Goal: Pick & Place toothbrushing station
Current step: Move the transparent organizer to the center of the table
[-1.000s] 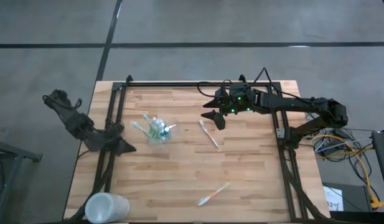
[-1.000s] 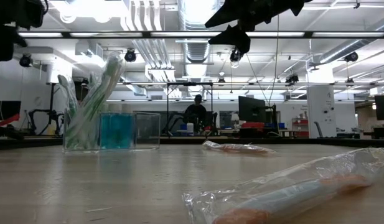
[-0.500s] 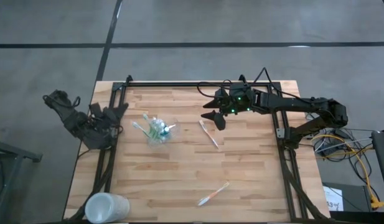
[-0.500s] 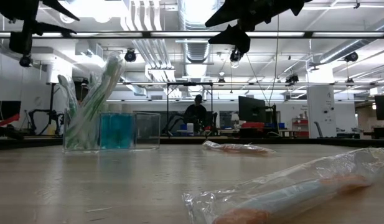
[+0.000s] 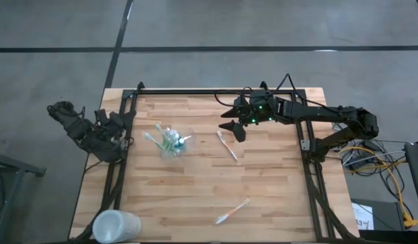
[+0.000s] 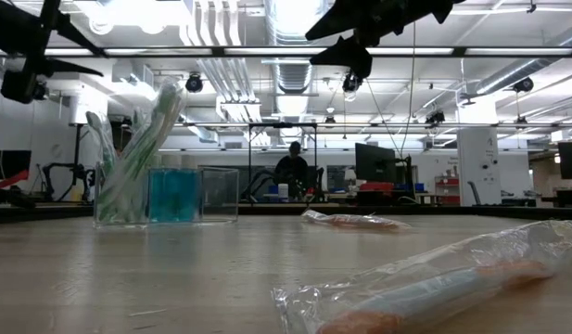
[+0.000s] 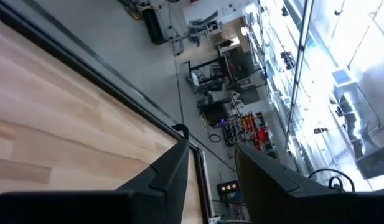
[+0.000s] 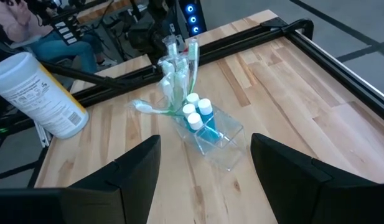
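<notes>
Left pincer (image 5: pixel 122 116), prongs spread, has pulled back from over the worktop (image 5: pixel 195 196) to its left edge. Right pincer (image 5: pixel 230 115), spread, unchanged near the far edge. Toothbrush holder (image 5: pixel 172 142) stays left of centre.

Even overhead light is falling on the desk (image 5: pixel 195 176), leaving only faint shadows. In the low view, ceiling lamps (image 6: pixel 128 11) are glaring white, and the wrapped toothbrush (image 6: pixel 425 283) nearest the lens is lying blurred. Ceiling lights are washing out in the left wrist view.
</notes>
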`<state>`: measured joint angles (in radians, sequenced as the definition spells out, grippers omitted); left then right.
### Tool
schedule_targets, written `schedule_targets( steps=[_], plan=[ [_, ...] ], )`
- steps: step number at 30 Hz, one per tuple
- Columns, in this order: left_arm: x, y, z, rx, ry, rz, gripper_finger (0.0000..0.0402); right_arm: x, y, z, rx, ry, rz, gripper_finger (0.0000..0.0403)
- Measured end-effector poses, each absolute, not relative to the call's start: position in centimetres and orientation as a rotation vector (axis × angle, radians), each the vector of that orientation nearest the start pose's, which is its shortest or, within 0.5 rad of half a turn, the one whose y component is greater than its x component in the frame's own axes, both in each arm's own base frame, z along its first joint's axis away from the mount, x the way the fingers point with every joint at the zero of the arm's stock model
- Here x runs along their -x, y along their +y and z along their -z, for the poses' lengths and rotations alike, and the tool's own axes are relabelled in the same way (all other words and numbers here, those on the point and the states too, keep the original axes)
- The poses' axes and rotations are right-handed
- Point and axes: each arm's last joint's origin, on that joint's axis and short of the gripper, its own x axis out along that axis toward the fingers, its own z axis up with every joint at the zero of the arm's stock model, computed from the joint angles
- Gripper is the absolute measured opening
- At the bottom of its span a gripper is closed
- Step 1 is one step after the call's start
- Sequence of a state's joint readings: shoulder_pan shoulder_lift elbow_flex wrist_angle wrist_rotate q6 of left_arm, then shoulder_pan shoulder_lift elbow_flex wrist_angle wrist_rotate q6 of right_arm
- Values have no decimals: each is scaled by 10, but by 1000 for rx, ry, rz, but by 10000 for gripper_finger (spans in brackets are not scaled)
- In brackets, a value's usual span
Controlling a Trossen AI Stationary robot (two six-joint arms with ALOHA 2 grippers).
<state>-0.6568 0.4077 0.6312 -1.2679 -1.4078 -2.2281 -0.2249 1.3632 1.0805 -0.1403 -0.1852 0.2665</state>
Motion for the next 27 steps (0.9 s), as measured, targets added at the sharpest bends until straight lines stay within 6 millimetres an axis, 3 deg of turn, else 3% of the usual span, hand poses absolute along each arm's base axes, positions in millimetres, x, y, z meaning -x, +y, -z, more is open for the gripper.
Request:
schedule_targets(
  steps=[10, 15, 27],
  plan=[
    [-49, -2, -255, 1213, -308, -830, 136, -301, -63, -316, -352, 354, 91, 244],
    [-53, -5, -257, 1203, -380, -808, 136, -301, -63, -316, -349, 355, 90, 244],
    [-74, -20, -306, 962, -330, -715, 136, -301, -63, -316, -348, 355, 91, 244]
  ],
)
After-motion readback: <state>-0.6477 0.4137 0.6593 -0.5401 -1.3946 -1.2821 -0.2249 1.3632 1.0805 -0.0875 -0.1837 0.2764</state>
